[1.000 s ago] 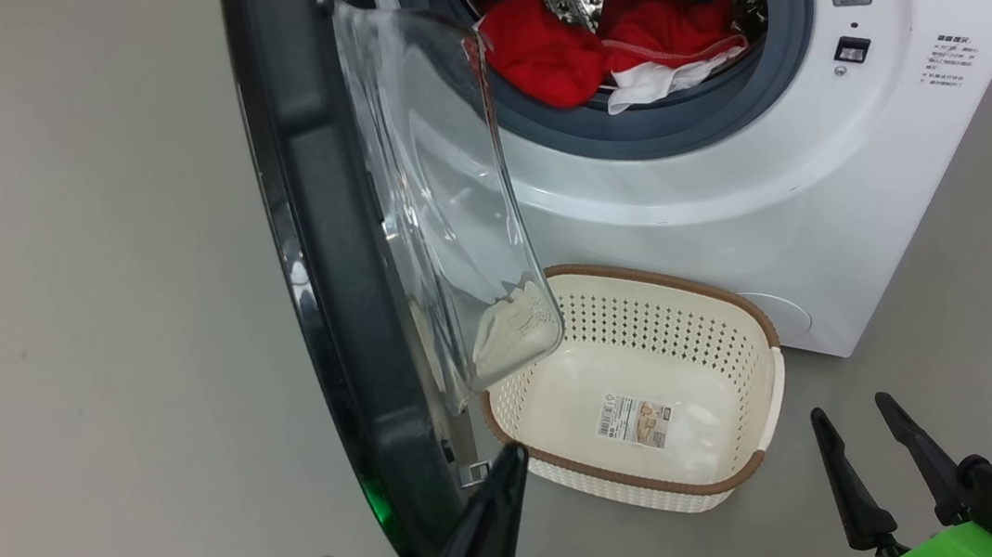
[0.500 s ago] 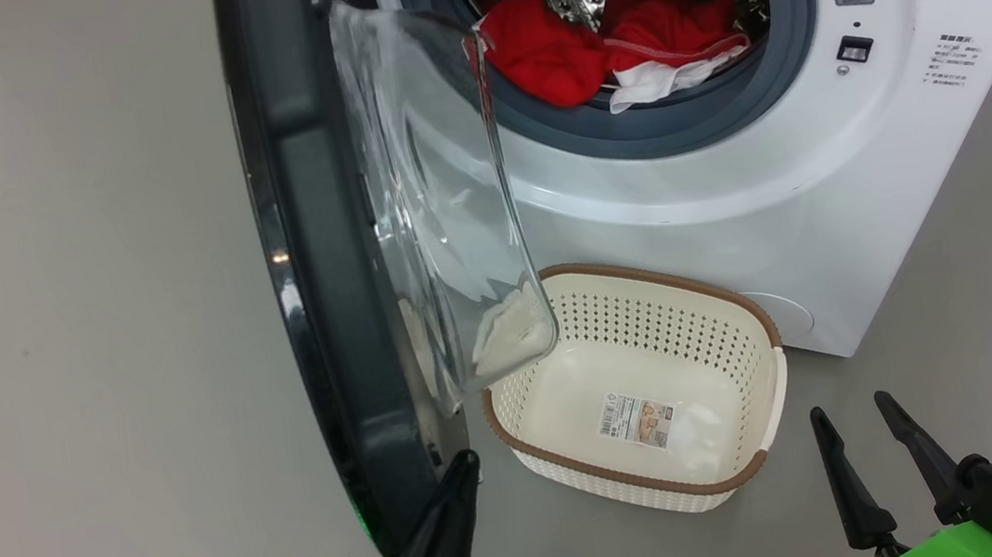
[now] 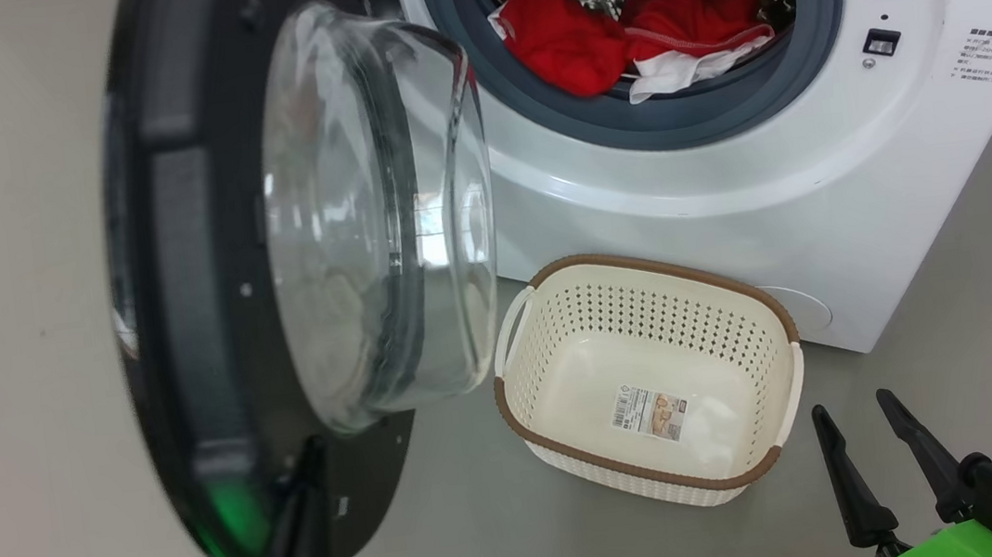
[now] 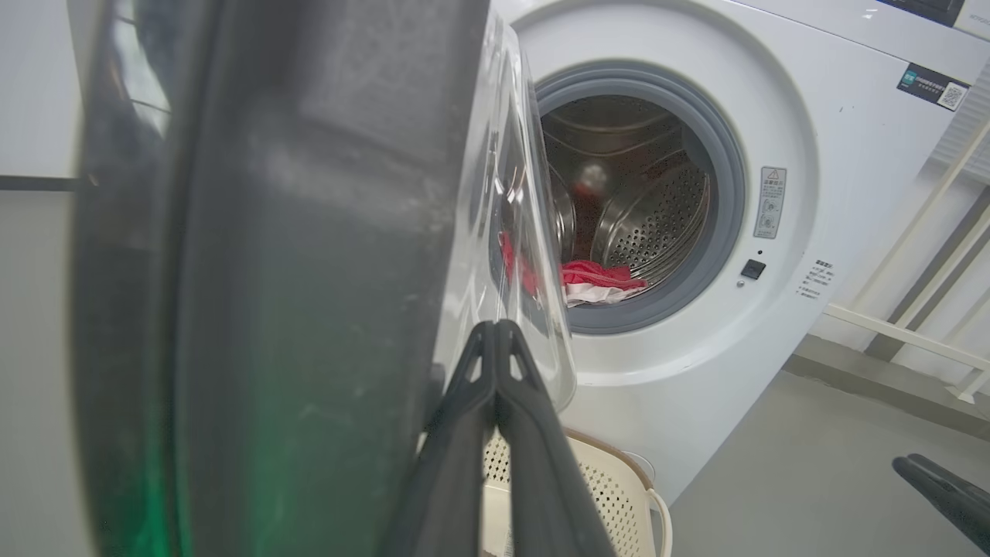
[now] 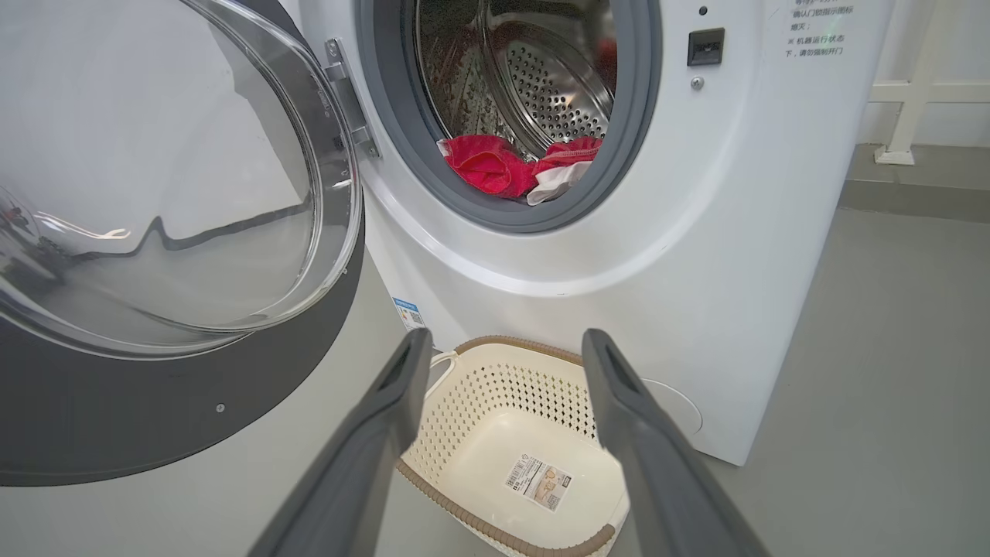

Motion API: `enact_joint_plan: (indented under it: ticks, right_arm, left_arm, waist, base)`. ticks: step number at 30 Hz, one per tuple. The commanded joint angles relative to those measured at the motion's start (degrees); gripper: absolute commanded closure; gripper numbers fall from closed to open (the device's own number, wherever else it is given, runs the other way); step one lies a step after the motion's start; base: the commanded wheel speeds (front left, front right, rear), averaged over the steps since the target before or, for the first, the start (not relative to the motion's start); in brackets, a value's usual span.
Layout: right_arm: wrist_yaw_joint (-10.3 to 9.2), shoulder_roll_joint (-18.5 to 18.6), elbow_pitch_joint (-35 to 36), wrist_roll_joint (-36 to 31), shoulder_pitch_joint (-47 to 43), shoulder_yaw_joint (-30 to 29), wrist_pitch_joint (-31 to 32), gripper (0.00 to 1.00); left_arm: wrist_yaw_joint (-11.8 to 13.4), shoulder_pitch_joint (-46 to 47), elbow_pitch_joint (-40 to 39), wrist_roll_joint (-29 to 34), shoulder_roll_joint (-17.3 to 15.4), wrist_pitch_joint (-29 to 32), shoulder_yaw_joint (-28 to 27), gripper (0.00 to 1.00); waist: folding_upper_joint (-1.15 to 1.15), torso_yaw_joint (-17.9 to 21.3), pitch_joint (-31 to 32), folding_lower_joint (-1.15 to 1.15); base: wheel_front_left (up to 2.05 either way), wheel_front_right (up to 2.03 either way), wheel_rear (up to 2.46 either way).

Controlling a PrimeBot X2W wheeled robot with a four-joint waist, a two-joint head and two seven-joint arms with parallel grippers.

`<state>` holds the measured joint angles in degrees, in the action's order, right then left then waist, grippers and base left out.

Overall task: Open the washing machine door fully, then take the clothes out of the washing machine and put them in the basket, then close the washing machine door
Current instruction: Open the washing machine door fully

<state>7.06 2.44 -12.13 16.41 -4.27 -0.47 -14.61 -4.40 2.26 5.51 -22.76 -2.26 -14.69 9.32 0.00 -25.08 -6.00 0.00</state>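
Observation:
The washing machine (image 3: 725, 159) stands with its door (image 3: 176, 259) swung far out to the left, the glass bowl (image 3: 368, 218) facing the basket. Red and white clothes (image 3: 580, 35) lie at the drum's mouth, also seen as clothes (image 5: 495, 166) and clothes (image 4: 595, 275). The cream basket (image 3: 572, 452) sits on the floor below the opening with nothing in it but its label. My left gripper (image 3: 306, 454) is shut, with nothing between its fingers, at the inner face of the door's lower rim (image 4: 271, 271). My right gripper (image 3: 847, 404) is open, near the basket's right corner, aimed at the basket (image 5: 503, 387).
Grey floor (image 3: 976, 308) spreads around the machine and basket. A white railing (image 4: 905, 333) runs along the wall to the machine's right. The open door takes up the space left of the basket.
The door has swung much further open to the left, and my shut left gripper has moved left with it. The head camera shifted slightly. The right gripper has not moved.

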Motion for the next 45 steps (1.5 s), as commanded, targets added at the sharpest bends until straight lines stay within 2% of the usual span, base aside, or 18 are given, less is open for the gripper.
enact_joint_plan:
  ticks: [1,18,26,33,40,45]
  right_arm:
    - [0.43,0.4,1.5,-0.6,2.4,1.7,-0.4,0.00]
    - [0.43,0.4,1.5,-1.6,4.7,1.8,-0.4,0.00]
    - [0.43,0.4,1.6,-1.9,5.7,2.1,-0.4,0.00]
    - [0.43,0.4,1.7,-2.3,6.4,2.0,-0.4,0.00]
    - [0.43,0.4,1.7,-2.7,7.1,2.4,-0.4,0.00]
    - [0.43,0.4,1.6,-2.8,7.1,2.4,-0.4,0.00]
  left_arm:
    - [0.5,1.6,-1.0,-0.3,-0.6,-0.3,-4.9,1.00]
    - [-2.0,10.5,5.4,3.0,-0.6,-0.3,-25.8,1.00]
    - [-2.8,15.1,10.1,4.1,-2.6,-0.3,-34.1,1.00]
    - [-3.0,19.0,14.0,3.3,-4.4,-0.3,-38.8,1.00]
    - [-3.1,21.6,18.2,2.2,-7.7,-0.3,-40.5,1.00]
    - [-3.1,22.3,19.7,2.3,-8.3,-0.3,-40.7,1.00]
  waist:
    - [0.00,0.2,-0.3,0.00]
    - [0.00,3.2,-3.9,0.00]
    - [0.00,4.7,-5.4,0.00]
    - [0.00,5.2,-6.5,0.00]
    - [0.00,6.0,-7.4,0.00]
    - [0.00,6.3,-7.3,0.00]
  base:
    - [0.00,0.00,0.00]
    - [0.00,0.00,0.00]
    - [0.00,0.00,0.00]
    - [0.00,0.00,0.00]
    - [0.00,0.00,0.00]
    - [0.00,0.00,0.00]
